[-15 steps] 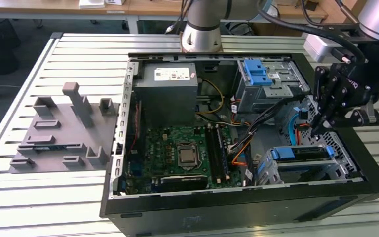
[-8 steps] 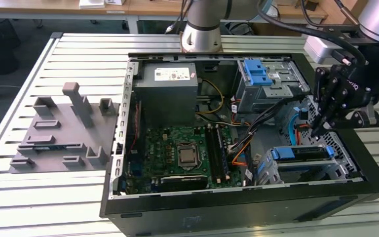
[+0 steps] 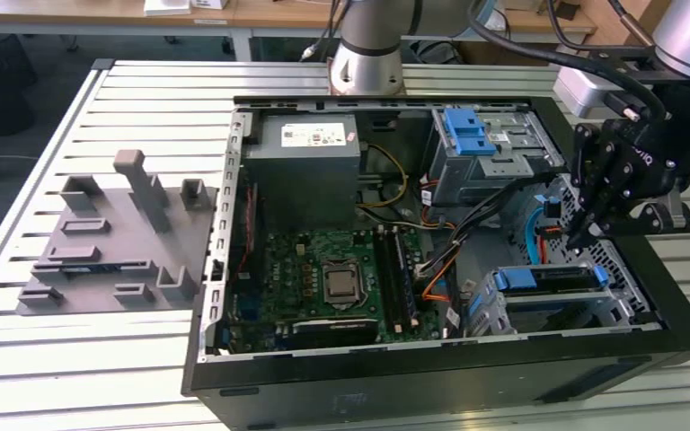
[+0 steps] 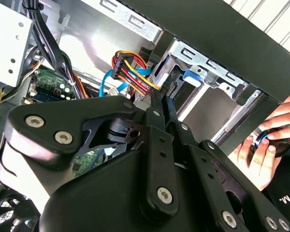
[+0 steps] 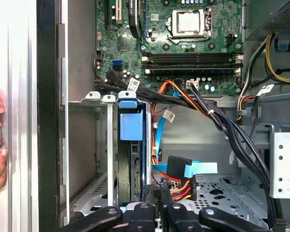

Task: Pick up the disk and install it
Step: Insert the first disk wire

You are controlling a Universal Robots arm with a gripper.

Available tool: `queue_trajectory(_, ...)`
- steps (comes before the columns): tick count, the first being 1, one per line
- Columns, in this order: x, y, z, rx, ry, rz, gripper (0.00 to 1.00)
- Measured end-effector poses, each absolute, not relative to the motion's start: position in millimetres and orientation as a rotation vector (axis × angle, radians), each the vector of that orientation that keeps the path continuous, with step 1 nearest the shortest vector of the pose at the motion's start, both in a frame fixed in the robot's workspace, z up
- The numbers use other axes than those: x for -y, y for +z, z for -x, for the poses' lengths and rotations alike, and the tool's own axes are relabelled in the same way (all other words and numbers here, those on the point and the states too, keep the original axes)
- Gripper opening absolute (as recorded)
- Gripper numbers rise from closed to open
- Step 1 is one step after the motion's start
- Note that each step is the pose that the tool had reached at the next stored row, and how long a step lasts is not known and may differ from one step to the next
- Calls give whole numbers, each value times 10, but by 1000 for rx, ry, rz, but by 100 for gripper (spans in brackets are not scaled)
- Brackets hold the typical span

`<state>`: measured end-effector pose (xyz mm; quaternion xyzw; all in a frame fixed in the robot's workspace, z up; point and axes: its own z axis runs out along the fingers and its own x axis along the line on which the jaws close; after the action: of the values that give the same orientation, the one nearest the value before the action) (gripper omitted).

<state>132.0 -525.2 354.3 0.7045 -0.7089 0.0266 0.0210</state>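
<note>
Evidently the disk [image 5: 131,126] stands edge-up in its cage [image 5: 109,145] slot; the gripper [image 4: 162,96] hangs near it, fingers [image 4: 155,116] narrow, seemingly holding something thin. Loose cables [image 5: 181,171] close by could snag them.

the black gripper [image 4: 160,96] has its fingers drawn together, tips right at a bundle of red, yellow and orange cables [image 4: 130,67]. just beyond the gripper sits a metal drive cage [image 4: 217,72] with a blue tab [image 4: 192,77]. further from the gripper, outside the black case wall [image 4: 222,34], a person's hand [image 4: 266,150] rests.
</note>
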Motion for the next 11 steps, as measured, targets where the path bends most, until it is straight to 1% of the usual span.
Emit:
queue_trajectory(7, 5257, 3538, -1319, 2198, 82, -2185, 16)
queue_trajectory(11, 5259, 3534, -1320, 2206, 67, -2192, 16)
